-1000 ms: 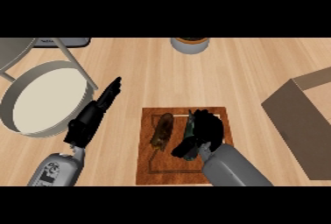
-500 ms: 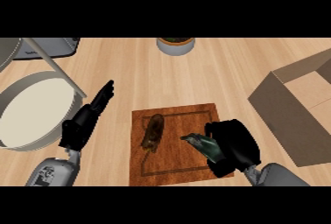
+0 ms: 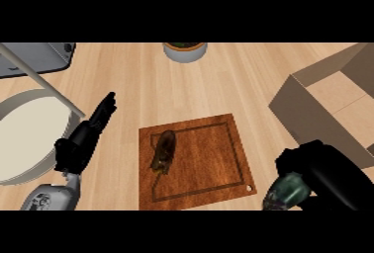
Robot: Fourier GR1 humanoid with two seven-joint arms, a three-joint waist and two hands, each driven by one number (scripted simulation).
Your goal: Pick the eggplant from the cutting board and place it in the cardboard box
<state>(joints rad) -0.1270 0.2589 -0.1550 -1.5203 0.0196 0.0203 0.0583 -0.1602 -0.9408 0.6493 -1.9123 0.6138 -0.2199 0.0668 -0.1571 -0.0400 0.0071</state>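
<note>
The wooden cutting board (image 3: 219,163) lies at the middle of the counter. A brownish elongated vegetable (image 3: 162,150) rests on its left part. My right hand (image 3: 325,170) is off the board's right edge, below the open cardboard box (image 3: 329,106). Its fingers curl round a glossy green and dark purple thing (image 3: 285,191) that looks like the eggplant, mostly hidden by the hand. My left hand (image 3: 82,143) rests open left of the board, fingers straight and pointing up the counter.
A large white round plate (image 3: 22,138) sits at the left edge, crossed by a pale bar (image 3: 44,84). A grey appliance (image 3: 36,57) is at the top left. A small pot (image 3: 185,50) stands at the top centre.
My right hand has left the board and moved right and down toward the box, carrying the green and purple thing. The brownish vegetable stayed on the board. The view has shifted.
</note>
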